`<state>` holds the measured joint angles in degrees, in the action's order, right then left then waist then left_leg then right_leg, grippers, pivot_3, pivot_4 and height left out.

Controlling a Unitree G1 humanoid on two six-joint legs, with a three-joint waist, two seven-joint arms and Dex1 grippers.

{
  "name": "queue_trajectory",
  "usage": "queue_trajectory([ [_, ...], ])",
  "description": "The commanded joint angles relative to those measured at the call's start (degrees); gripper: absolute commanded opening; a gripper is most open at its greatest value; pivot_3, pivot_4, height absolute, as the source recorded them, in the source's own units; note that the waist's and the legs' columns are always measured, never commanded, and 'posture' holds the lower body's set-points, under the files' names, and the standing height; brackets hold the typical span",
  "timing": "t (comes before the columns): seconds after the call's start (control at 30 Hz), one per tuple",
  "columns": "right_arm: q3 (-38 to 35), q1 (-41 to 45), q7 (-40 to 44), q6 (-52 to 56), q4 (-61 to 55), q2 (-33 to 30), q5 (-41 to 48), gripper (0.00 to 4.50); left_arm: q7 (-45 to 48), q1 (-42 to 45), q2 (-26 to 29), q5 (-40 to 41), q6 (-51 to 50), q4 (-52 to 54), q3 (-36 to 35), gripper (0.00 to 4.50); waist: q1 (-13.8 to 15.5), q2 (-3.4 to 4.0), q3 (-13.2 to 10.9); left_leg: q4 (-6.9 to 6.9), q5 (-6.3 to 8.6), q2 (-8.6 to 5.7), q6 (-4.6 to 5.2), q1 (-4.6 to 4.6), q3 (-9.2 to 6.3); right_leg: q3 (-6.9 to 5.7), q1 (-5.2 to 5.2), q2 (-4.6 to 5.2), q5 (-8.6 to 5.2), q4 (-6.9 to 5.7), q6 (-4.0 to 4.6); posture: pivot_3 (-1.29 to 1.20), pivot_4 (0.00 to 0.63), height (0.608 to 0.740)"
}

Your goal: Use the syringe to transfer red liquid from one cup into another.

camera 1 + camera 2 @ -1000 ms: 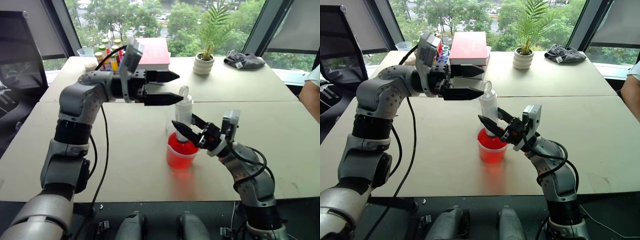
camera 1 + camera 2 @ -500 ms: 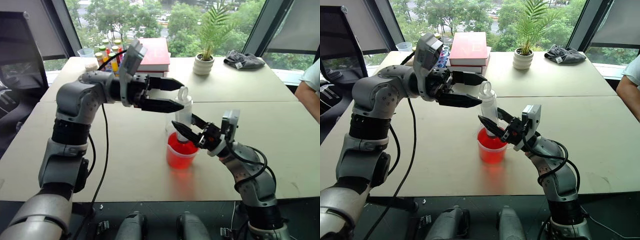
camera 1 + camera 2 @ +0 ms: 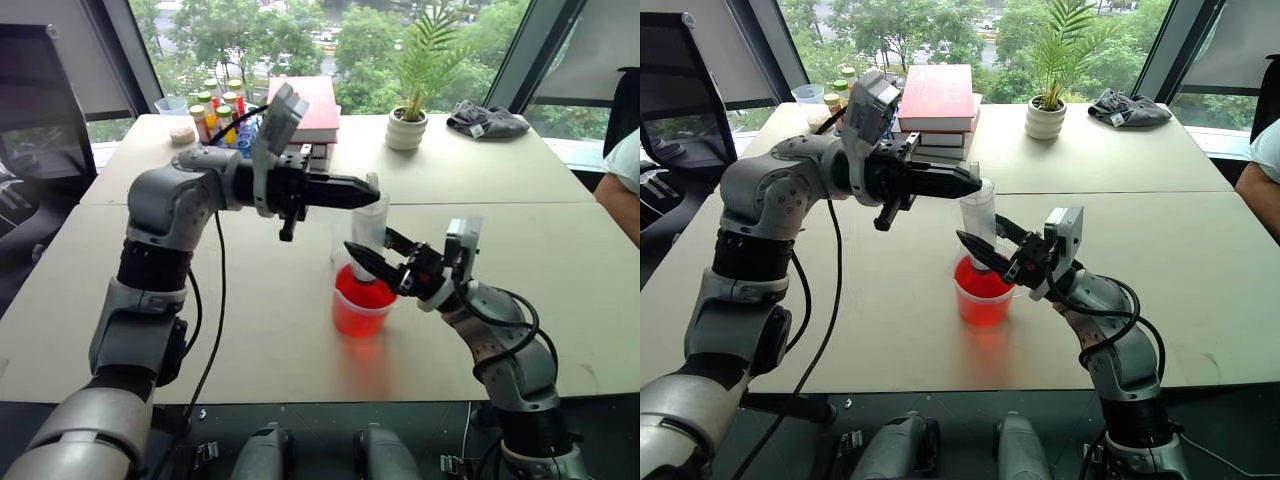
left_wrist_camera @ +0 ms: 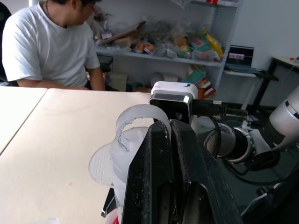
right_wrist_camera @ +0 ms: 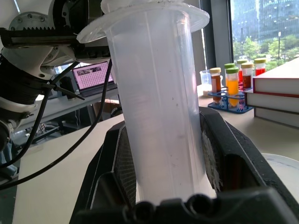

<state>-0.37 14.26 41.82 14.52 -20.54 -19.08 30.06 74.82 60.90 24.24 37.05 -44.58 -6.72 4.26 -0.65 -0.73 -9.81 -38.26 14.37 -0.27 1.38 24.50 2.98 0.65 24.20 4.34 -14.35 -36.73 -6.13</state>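
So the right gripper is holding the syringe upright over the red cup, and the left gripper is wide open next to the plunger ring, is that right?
Not quite. The left gripper is shut, not wide open, with its fingers pressed together at the plunger ring, as the left wrist view shows. The rest holds: the right gripper holds the syringe upright over the red cup.

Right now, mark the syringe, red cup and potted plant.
syringe (image 5: 161,107), right wrist view, barrel wall.
red cup (image 3: 360,312), left eye view, front wall.
potted plant (image 3: 407,131), left eye view, white pot.

red books (image 3: 312,105), potted plant (image 3: 410,118), vial rack (image 3: 222,118), grey cloth (image 3: 488,121)
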Motion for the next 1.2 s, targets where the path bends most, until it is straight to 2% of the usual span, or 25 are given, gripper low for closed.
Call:
queue_trajectory([
  [0.03, 0.3, -1.2, 0.2, 0.8, -1.5, -0.2, 1.4, 1.57, -0.8, 3.3, -0.9, 1.3, 1.2, 0.2, -1.8, 0.04, 0.0, 0.0, 0.0, 0.0, 0.0, 0.0, 0.0, 0.0, 0.0, 0.0, 0.0, 0.0, 0.0, 0.0, 0.0, 0.0, 0.15, 0.74],
  [0.4, 1.9, -4.0, 2.4, 2.0, 0.1, -1.2, 3.1, 1.57, -1.1, 6.7, -0.1, 1.3, 2.7, -2.2, -4.5, 0.04, 0.0, 0.0, 0.0, 0.0, 0.0, 0.0, 0.0, -0.01, 0.0, 0.01, 0.0, 0.0, 0.0, -0.01, 0.0, 0.0, 0.15, 0.74],
  [0.9, 2.4, -3.9, 3.1, 1.2, 1.3, -1.3, 2.8, 1.57, -0.1, 8.8, 1.4, -0.3, 7.4, -6.4, -5.0, 0.04, 0.0, -0.01, 0.0, 0.0, 0.0, 0.0, 0.0, -0.01, 0.01, 0.02, 0.0, -0.01, 0.0, -0.01, -0.01, 0.0, 0.15, 0.74],
  [1.2, 2.0, -2.8, 2.5, 1.0, 0.3, -1.3, 3.0, 1.57, -0.1, 8.2, 1.5, 0.3, 7.0, -5.2, -4.4, 0.04, 0.0, -0.01, 0.0, 0.0, 0.0, 0.0, 0.0, -0.01, 0.01, 0.02, 0.0, -0.01, -0.01, -0.03, -0.01, 0.0, 0.15, 0.74],
])
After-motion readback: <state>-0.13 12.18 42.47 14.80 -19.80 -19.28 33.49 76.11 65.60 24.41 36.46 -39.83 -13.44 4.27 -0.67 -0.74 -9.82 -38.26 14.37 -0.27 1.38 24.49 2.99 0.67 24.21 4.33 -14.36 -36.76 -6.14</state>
